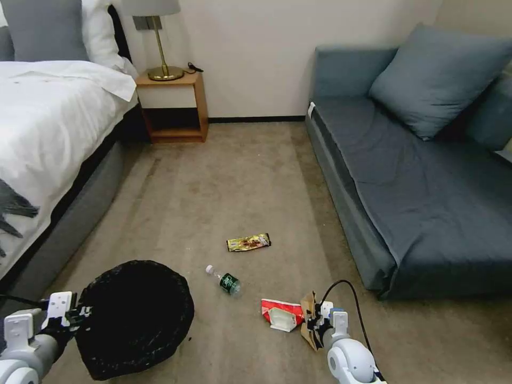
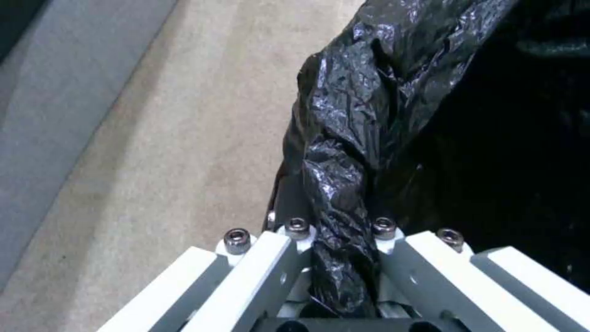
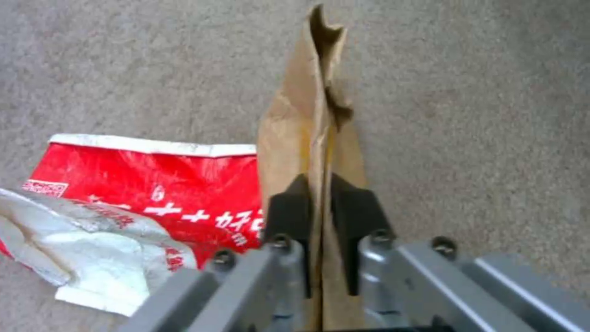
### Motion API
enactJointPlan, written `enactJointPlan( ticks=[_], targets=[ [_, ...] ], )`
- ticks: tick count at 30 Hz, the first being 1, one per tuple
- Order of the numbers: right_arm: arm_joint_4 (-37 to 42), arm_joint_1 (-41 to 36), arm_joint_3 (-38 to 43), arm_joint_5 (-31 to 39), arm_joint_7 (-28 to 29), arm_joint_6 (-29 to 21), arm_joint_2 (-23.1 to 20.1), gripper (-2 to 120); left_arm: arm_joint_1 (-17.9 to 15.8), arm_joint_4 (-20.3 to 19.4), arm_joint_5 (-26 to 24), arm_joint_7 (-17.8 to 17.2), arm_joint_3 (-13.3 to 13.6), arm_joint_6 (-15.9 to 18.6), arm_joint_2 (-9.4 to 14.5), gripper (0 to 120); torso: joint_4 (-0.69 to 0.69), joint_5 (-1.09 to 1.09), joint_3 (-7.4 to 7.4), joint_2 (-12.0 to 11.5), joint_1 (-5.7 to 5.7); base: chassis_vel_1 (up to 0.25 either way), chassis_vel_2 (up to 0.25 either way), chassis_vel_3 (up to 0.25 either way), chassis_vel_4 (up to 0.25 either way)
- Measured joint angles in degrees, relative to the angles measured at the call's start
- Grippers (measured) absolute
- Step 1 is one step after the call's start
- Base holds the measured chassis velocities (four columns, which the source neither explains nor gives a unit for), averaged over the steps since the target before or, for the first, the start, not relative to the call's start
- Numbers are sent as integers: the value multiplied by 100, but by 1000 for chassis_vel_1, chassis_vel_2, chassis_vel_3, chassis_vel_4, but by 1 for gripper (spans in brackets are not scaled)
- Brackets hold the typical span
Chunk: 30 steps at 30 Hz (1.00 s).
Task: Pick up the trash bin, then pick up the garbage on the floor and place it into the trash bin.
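Right gripper (image 3: 320, 216) fingers (image 3: 289, 212) pressed together on the brown paper bag (image 3: 310, 133), pinching its flattened body edge-on, open mouth pointing away from the wrist. In the head view, right gripper (image 1: 319, 319) low at the floor, the brown paper bag (image 1: 308, 314) upright between its pads. Just beside it, touching its side, the red-and-white wrapper (image 3: 154, 193), crumpled flat on the carpet (image 3: 461, 115).

Left gripper (image 2: 341, 258) fingers (image 2: 270, 258) clamped on the rim of the trash bin (image 2: 368, 115), black liner bunched and squeezed between them. In the head view, left gripper (image 1: 72, 314) at the near-left edge of the trash bin (image 1: 136, 317), mouth open and tilted toward the camera.

Farther out on the carpet: the small clear bottle (image 1: 224, 279) with green label lying on its side, between bin and wrapper (image 1: 281, 313); beyond it, apart, the gold-brown snack wrapper (image 1: 248, 242). Bed (image 1: 48, 133) along the left, grey sofa (image 1: 426, 176) along the right, wooden nightstand (image 1: 173, 106) with a brass lamp (image 1: 160, 42) at the far wall.
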Motion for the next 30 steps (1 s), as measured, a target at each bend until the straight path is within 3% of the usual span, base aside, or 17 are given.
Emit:
enactJointPlan(
  ticks=[1,4,9,11,13,16,23,26,30],
  targets=[
    [0,0,0,-8,-3,8,-5,1,-1,0,-1,0,0,-1,0,3,0,0,0,0,0,0,0,0,0],
    [71,-17,1,-33,3,69,-35,0,-4,-2,-5,0,5,-1,-3,3,0,1,0,0,0,0,0,0,0],
    [1197,-253,-96,-201,2,190,-269,0,18,-20,-25,0,-4,-4,-12,3,-1,0,0,0,0,0,0,0,0],
    [2183,-299,-419,-68,-62,200,-432,0,31,-21,-29,-1,-7,-8,-17,3,0,-1,0,0,0,0,0,0,0],
    [2438,-283,-577,-42,-127,291,-477,0,33,-20,-30,0,-8,-9,-20,3,1,-1,0,0,0,0,0,0,0],
    [2999,68,-1407,-36,-577,1085,-651,0,53,-20,-37,0,-9,-11,-21,3,0,-1,0,0,0,0,0,0,0],
    [2966,1384,-3041,825,-743,1499,-700,0,107,-78,-61,4,-75,-10,25,3,2,0,0,0,0,0,0,0,0],
    [2576,1970,-3679,1164,-713,1516,-313,0,102,-85,-75,4,-86,5,39,3,1,-1,0,0,0,0,0,0,0],
    [2023,2247,-4118,1118,-707,1608,131,0,72,-112,-86,4,-65,24,26,3,1,-1,0,0,0,0,0,0,0]
  ],
)
